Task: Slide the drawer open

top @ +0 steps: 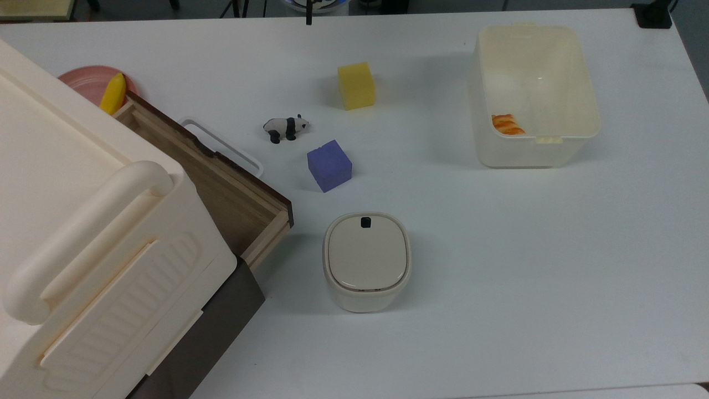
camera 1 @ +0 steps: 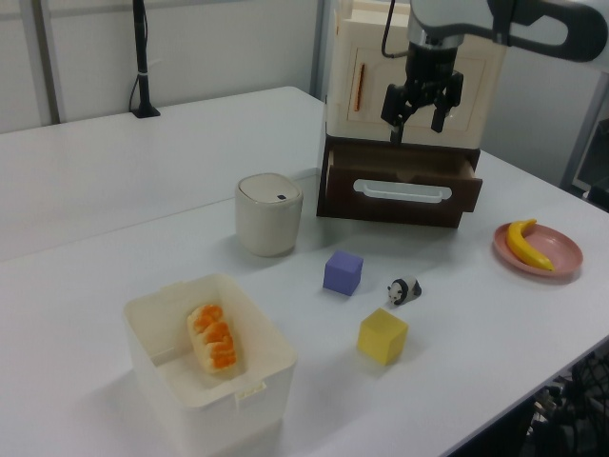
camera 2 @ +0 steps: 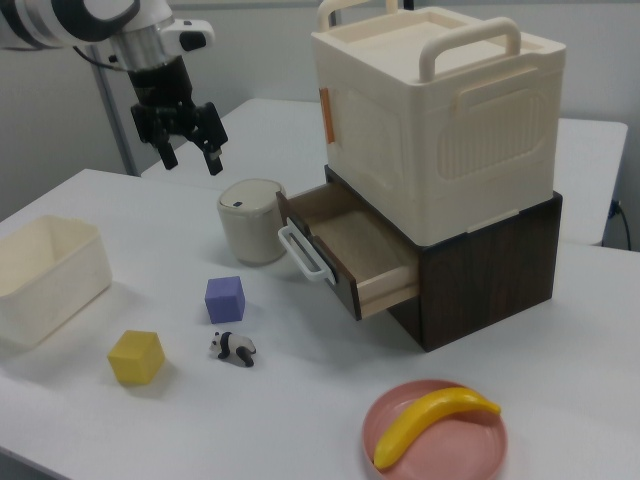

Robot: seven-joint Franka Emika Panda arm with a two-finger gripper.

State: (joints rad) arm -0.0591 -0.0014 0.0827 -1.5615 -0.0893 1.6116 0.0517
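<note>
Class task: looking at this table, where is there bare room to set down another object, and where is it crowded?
Bare: the wide table stretch at the top view's right of the lidded bin, below the open tub. Crowded: between the drawer, panda, purple cube and yellow cube.

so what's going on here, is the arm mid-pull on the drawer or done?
Looks done. The drawer stands pulled out of the dark base under the cream cabinet, its wood interior exposed and white handle free. The gripper hangs in the air above the table, open and holding nothing, apart from the drawer.
</note>
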